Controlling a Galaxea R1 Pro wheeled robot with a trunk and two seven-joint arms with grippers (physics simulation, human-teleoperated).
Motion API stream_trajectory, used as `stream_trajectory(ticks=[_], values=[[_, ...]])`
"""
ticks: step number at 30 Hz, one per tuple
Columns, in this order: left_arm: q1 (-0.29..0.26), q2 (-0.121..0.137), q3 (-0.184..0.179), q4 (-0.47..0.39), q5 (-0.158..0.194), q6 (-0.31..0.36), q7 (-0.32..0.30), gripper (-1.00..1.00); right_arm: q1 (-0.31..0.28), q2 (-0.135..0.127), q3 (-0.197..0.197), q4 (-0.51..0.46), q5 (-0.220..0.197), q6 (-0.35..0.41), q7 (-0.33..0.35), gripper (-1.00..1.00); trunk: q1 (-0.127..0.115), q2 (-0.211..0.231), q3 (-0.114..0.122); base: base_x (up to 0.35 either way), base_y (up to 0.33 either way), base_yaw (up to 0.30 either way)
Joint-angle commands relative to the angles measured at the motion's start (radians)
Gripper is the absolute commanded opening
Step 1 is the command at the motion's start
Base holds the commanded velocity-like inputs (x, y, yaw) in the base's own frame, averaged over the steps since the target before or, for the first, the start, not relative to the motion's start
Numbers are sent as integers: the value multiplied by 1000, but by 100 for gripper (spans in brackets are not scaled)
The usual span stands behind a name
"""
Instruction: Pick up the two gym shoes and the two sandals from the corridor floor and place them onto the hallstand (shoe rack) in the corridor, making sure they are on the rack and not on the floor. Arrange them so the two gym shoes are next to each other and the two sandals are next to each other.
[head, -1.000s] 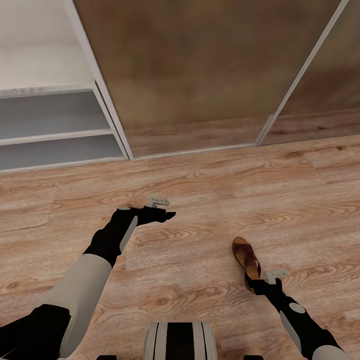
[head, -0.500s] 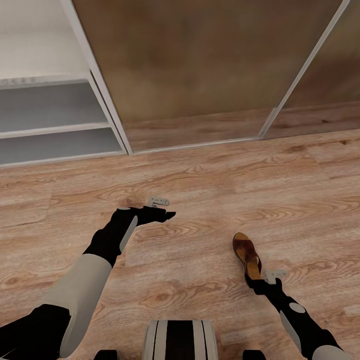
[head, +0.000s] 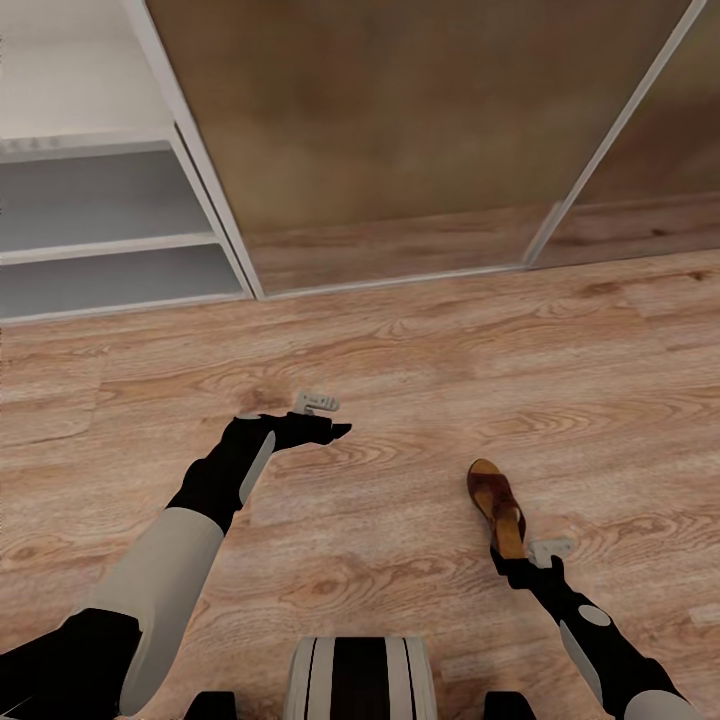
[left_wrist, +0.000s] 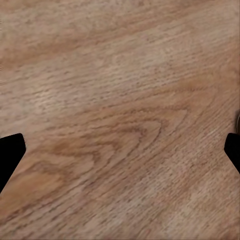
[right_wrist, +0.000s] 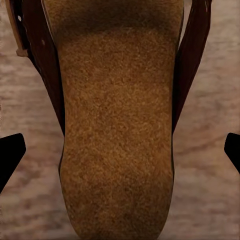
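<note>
One dark brown sandal (head: 495, 503) with a tan footbed lies on the wood-plank corridor floor (head: 420, 350), toe pointing toward the wardrobe. My right gripper (head: 505, 556) hovers at its heel end and stands open. In the right wrist view the footbed (right_wrist: 117, 125) runs between the two spread fingertips (right_wrist: 10, 155). My left gripper (head: 334, 431) is stretched forward over bare floor, open and holding nothing; the left wrist view has wood grain (left_wrist: 120, 125) between its fingertips. The hallstand (head: 110, 245) with its two grey shelf levels stands at the far left. The gym shoes and the other sandal are out of view.
A mirrored sliding-door wardrobe (head: 400, 130) with pale frames spans the back, right of the hallstand. My own base (head: 360, 680) sits at the lower middle of the head view. Open floor lies between my arms and the wardrobe.
The whole picture has shifted a little, with floor, hallstand and wardrobe sliding upward, so the camera moved. Both arms hold the same pose. The sandal sits slightly farther from the right gripper.
</note>
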Motion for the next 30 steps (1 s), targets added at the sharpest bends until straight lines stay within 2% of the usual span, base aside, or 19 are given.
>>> stream_trajectory(ticks=[1,7,12,17,30], values=[[0,0,0,-1,3,7,-1,100,0,1,-6,0,-3,-2,9,100,0,0,-1,0,0,72],[-1,-1,0,-1,3,7,-1,100,0,1,-6,-1,-3,-2,9,100,0,0,-3,0,0,32],[-1,-2,0,-10,4,8,-1,100,0,1,-6,-1,-3,-2,9,100,2,-1,-23,0,0,6],[4,-1,-1,-39,3,10,-1,100,0,1,-6,-1,-3,-2,9,100,2,-1,-25,0,0,15],[5,1,-1,-50,2,47,0,100,1,1,-7,-2,-3,-2,9,100,2,-1,-36,0,0,92]])
